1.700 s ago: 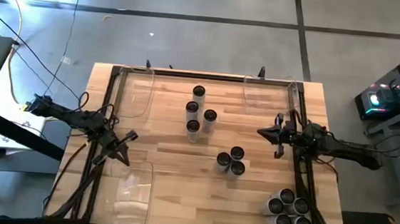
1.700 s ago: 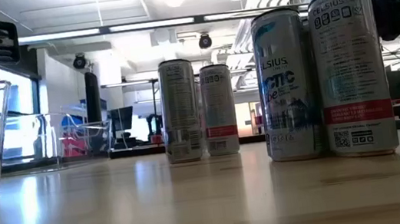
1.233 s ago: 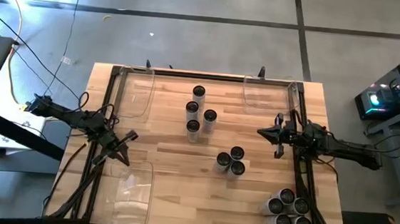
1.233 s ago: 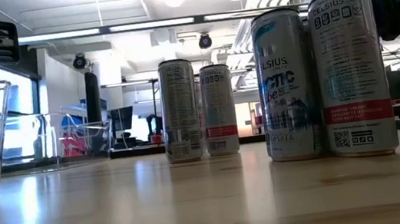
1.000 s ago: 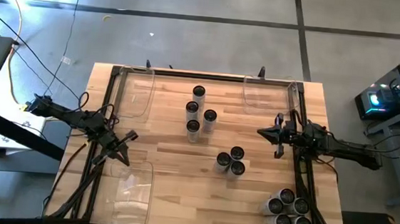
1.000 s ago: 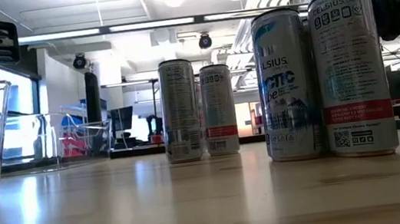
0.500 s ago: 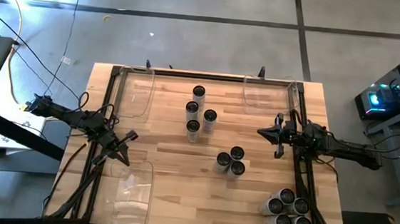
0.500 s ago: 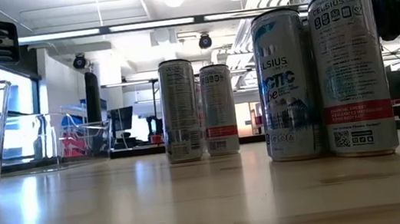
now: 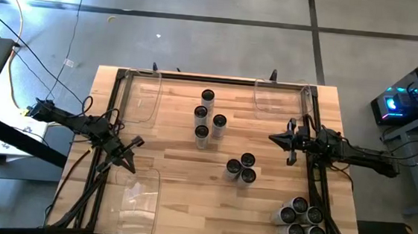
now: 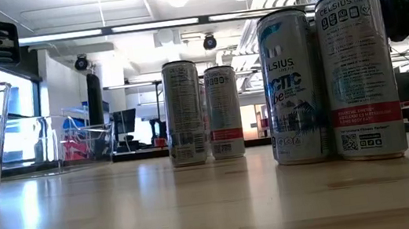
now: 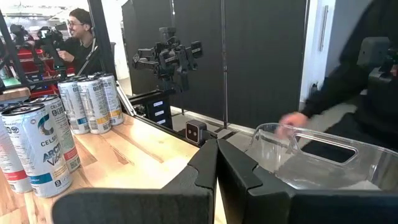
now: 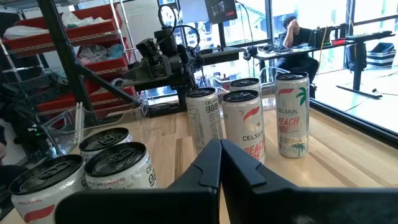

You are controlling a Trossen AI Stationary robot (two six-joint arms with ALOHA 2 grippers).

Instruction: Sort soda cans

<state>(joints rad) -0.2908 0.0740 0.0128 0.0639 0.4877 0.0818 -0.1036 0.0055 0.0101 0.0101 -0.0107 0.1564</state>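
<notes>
The soda cans stand upright on their bases on the wooden table in three clusters: four cans at the middle far side, three cans in the centre, and several cans at the near right corner. My left gripper hangs shut over the table's left side, pointing level toward the middle; its shut fingers show in the left wrist view. My right gripper is shut over the right side, pointing toward the centre cans. Neither gripper touches a can.
Clear plastic bins sit at the far left, far right and near left. A black frame runs along the table's edges. A person's hand shows beyond a clear bin. Bare wood lies between the clusters.
</notes>
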